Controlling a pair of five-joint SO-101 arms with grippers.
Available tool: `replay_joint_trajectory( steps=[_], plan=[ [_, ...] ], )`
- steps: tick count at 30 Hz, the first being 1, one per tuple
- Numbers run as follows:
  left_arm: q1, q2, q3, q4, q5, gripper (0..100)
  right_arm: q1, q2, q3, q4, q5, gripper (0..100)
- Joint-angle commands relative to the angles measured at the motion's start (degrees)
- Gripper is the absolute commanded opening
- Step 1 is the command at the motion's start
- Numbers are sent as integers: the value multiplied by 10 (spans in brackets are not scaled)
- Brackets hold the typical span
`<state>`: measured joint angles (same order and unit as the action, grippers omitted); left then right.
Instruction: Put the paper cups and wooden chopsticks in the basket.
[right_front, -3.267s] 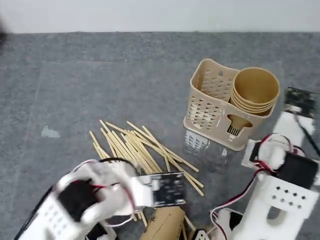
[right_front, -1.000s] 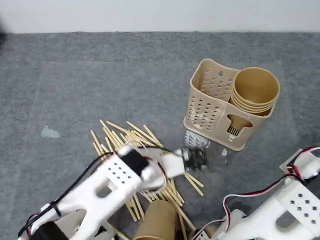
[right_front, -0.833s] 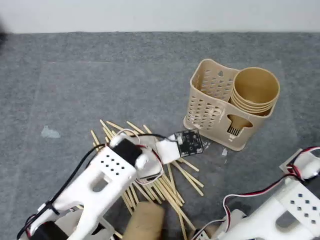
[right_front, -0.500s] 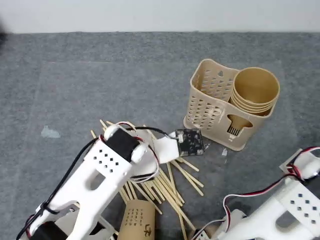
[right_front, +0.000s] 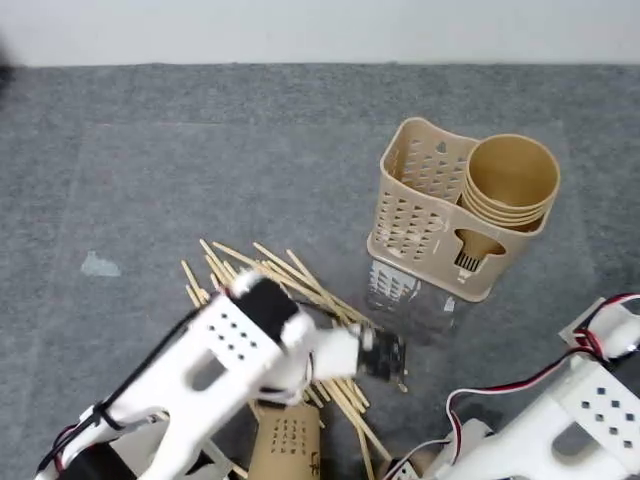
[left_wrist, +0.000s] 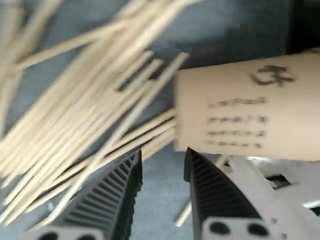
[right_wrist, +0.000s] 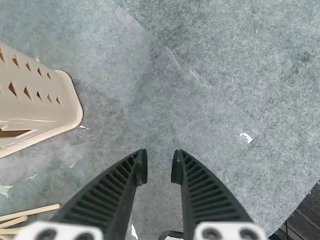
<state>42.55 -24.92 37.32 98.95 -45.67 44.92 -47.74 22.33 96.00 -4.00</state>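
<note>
A tan basket (right_front: 410, 215) stands at the back right with stacked paper cups (right_front: 512, 172) in one side. Wooden chopsticks (right_front: 262, 275) lie in a loose pile on the grey mat. One paper cup (right_front: 287, 447) lies on its side near the front edge. My left arm (right_front: 240, 340) reaches over the pile. My left gripper (left_wrist: 162, 156) is open and holds nothing, hovering beside the lying paper cup (left_wrist: 250, 115) and over chopsticks (left_wrist: 90, 100). Over bare mat, my right gripper (right_wrist: 159, 159) has its jaws a narrow gap apart, with nothing between them.
My right arm (right_front: 570, 420) sits at the front right corner, beside the basket (right_wrist: 35, 100). A clear plastic sheet edge (right_wrist: 220, 100) crosses the mat. The mat's far and left parts offer free room.
My left arm's wrist has moved lower over the chopsticks. The lying cup has shifted slightly left. The right arm has moved sideways.
</note>
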Motion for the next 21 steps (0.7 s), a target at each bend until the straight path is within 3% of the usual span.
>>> replay_joint_trajectory(
  steps=[1,6,12,21],
  plan=[
    [25,-2,9,14,-6,145,3,-17,-4,-8,-6,101],
    [25,-1,17,0,-6,145,3,-17,-4,-7,-6,101],
    [22,-1,95,-105,-6,145,3,-17,-4,-7,-6,101],
    [-122,-1,109,-266,-6,145,3,-17,-4,-7,-6,101]
  ],
)
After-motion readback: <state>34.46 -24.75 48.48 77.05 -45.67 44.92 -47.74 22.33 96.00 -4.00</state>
